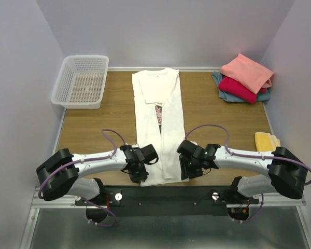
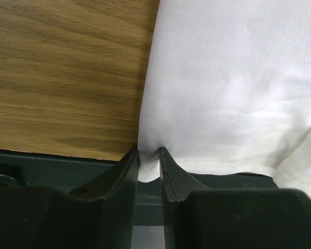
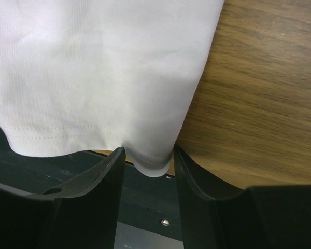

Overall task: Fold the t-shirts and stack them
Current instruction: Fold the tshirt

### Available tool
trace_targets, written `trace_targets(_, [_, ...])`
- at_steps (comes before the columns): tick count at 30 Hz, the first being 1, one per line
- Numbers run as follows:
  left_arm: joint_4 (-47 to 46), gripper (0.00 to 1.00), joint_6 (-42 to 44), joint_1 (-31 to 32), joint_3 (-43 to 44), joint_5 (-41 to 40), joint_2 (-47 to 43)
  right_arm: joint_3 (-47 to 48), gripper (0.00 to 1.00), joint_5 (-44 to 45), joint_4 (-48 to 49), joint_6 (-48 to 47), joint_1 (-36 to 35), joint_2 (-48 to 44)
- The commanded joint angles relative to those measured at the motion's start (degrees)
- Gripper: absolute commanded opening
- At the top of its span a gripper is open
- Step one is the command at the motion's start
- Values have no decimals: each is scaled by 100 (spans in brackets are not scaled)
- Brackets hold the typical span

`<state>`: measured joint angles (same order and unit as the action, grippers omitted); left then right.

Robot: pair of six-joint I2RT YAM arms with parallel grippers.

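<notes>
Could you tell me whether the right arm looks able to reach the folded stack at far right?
Probably not yet: the right gripper holds the white t-shirt by its near corner. Once released, only bare table lies between it and the stack.

No lettering or numbers can be read — not even on the white t-shirt (image 1: 171,104).

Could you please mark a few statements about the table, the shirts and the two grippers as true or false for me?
1. The white t-shirt lies mid-table as a long narrow strip. True.
2. The mesh basket holds a shirt. False: nothing lies in it.
3. A salmon-pink shirt tops the crimson shirt at far right. True.
4. The left gripper hovers over the basket. False: it pinches the white t-shirt's near hem corner.
5. The right gripper has the other near corner between its fingers. True.
</notes>
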<state>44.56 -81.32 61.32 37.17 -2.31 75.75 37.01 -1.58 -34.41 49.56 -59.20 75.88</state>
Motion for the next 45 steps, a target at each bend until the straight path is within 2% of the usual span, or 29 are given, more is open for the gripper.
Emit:
trace_targets(1, [-78, 32, -103, 117, -394, 37, 221, 95, 52, 378, -153, 89, -39, -187])
trace_targets(7, [-228, 32, -191, 126, -614, 151, 81, 122, 52, 422, -145, 54, -39, -47])
trace_targets(9, [-237, 31, -226, 126, -658, 169, 28, 113, 49, 431, -145, 63, -39, 102])
trace_targets(10, [-245, 31, -235, 126, -676, 186, 37, 87, 45, 431, -145, 71, -48, 138])
trace_targets(11, [-246, 29, -244, 126, -693, 187, 19, 95, 37, 440, -145, 71, -48, 164])
trace_targets(13, [-254, 24, -253, 126, -693, 195, 19, 87, 26, 448, -153, 71, -48, 164])
trace_targets(14, [-254, 18, -253, 126, -702, 195, 11, 61, 15, 449, -153, 80, -39, 156])
trace_targets(17, [-254, 0, -253, 126, -702, 195, 19, 34, 1, 440, -188, 98, -48, 94])
trace_targets(23, [0, 0, -288, 187, -440, 82, 19, 86, 1, 510, -408, 177, -48, -239])
trace_targets(27, [1086, 0, -402, 284, 289, -410, 54, 262, 1, 641, -619, 177, -39, -546])
trace_targets(31, [1933, 0, -551, 284, 1186, -1235, -7, 613, 1, 993, -829, 80, -39, -697])
trace_targets(37, [1820, 0, -455, 21, 1530, -1623, -130, 1246, 1, 1555, -1006, -157, -48, -434])
trace_targets(45, [1206, 0, 291, -944, 1724, -1905, -192, 1958, 1, 2294, -1059, -605, 22, 137])
